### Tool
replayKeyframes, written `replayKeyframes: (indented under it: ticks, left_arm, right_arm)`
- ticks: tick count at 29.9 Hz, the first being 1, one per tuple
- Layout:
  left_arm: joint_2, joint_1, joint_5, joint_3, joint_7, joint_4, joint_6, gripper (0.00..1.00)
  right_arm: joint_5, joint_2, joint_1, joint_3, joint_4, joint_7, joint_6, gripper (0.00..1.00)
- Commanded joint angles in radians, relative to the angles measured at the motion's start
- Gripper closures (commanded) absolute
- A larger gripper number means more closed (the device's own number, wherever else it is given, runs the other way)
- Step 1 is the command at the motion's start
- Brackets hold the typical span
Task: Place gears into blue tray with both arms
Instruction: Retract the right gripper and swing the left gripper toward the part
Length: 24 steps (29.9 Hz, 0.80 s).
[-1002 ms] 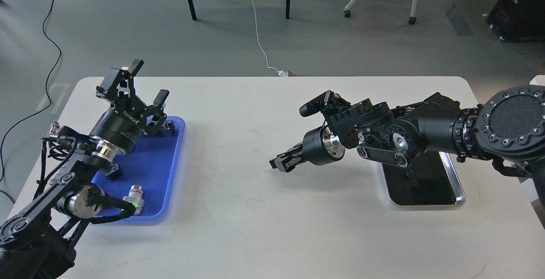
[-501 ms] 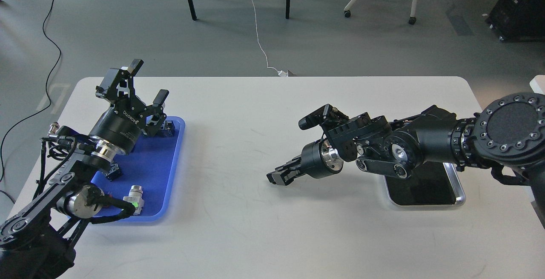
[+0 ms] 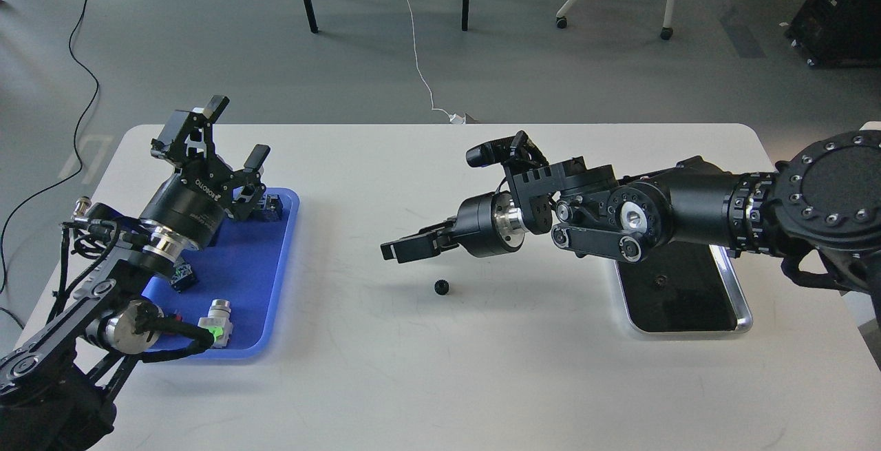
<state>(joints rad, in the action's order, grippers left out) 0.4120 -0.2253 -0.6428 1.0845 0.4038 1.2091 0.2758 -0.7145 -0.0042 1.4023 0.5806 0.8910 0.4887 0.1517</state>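
One gear lies loose on the worktop, well short of the blue tray; right end effector hangs above it, apparently released, empty; left end effector spread wide over tray; delivery left to do.

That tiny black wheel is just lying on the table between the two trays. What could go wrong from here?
The gear lies loose on the bare table, well short of the blue tray. Being round, it might roll if nudged. It is far smaller than the right claw, so regrasping could easily miss or flick it away. The blue tray already holds a green-lit switch and other parts, and the left claw hangs open above its far end, so crowding there is possible.
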Motion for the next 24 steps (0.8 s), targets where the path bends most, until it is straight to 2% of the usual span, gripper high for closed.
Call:
replayKeyframes:
  ticks: [1,4,8,12,17,20,24]
  left_arm:
    - [0.008,0.000,-0.008,-0.003,0.001,0.001,0.002,0.01]
    - [0.011,0.001,-0.011,-0.009,0.007,0.001,0.002,0.01]
    - [0.013,0.000,-0.034,-0.021,0.085,0.001,0.003,0.01]
    - [0.014,-0.002,-0.136,-0.021,0.085,0.026,0.035,0.01]
    - [0.013,-0.006,-0.369,-0.032,0.085,0.110,0.059,0.01]
    - [0.010,-0.029,-0.556,-0.096,0.085,0.150,0.062,0.01]
    - [0.011,-0.127,-0.846,-0.245,0.085,0.205,0.065,0.01]
  right_arm:
    - [0.145,-0.097,-0.029,-0.108,0.032,0.000,0.003,0.03]
    - [0.303,-0.203,-0.123,-0.217,0.040,0.000,0.003,0.03]
    - [0.403,-0.332,-0.287,-0.425,0.040,0.000,0.020,0.03]
    - [0.510,-0.417,-0.451,-0.652,0.036,0.000,0.116,0.03]
    - [0.679,-0.503,-0.583,-0.826,0.028,0.000,0.199,0.03]
    - [0.753,-0.539,-0.641,-0.892,0.028,0.000,0.244,0.03]
    - [0.773,-0.569,-0.735,-0.959,0.031,0.000,0.269,0.03]
